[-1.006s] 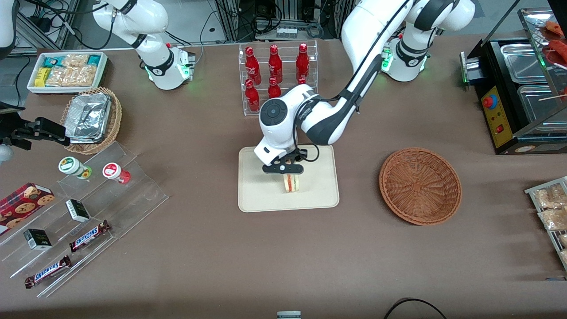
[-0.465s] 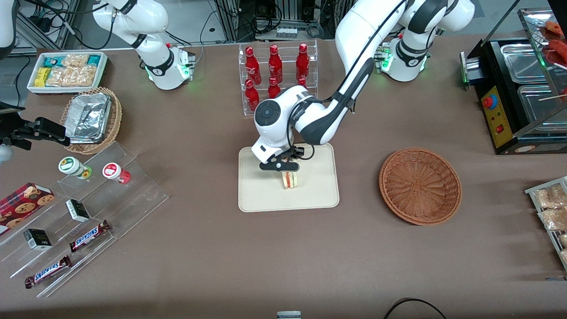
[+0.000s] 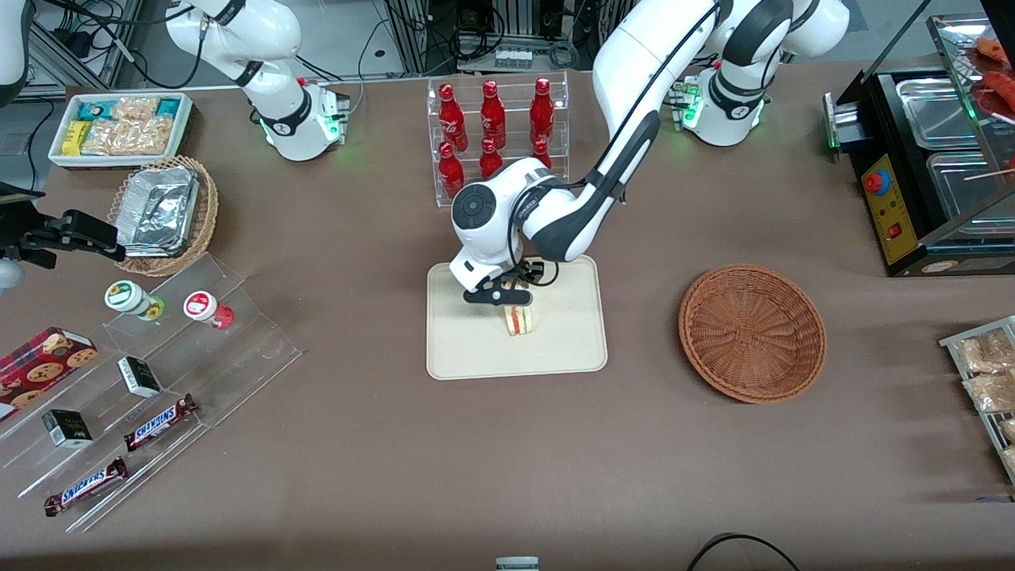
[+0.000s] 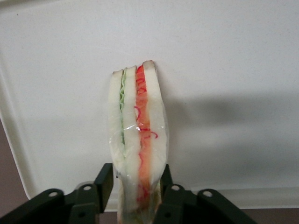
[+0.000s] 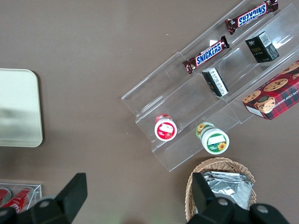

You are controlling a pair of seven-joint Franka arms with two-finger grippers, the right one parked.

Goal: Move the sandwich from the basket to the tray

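The sandwich (image 3: 519, 320) is a pale wedge with red and green filling, standing on edge over the middle of the cream-beige tray (image 3: 476, 357). My left gripper (image 3: 507, 300) is directly above it, shut on its upper end. In the left wrist view the black fingers (image 4: 105, 179) press both sides of the sandwich (image 4: 138, 121), with the tray (image 4: 233, 70) beneath; whether it touches the tray I cannot tell. The reddish-brown basket (image 3: 752, 333) lies empty toward the working arm's end of the table. The tray's corner also shows in the right wrist view (image 5: 18, 112).
A clear rack of red bottles (image 3: 496, 135) stands just farther from the camera than the tray. A tan basket of foil trays (image 3: 162, 214), a white bin of snacks (image 3: 119, 127) and clear snack shelves (image 3: 158, 381) lie toward the parked arm's end. A black appliance (image 3: 936, 174) stands beside the basket's end.
My left gripper has carried the sandwich a little farther from the camera over the tray, and slightly toward the parked arm's end. The motion has slowed in the last half second.
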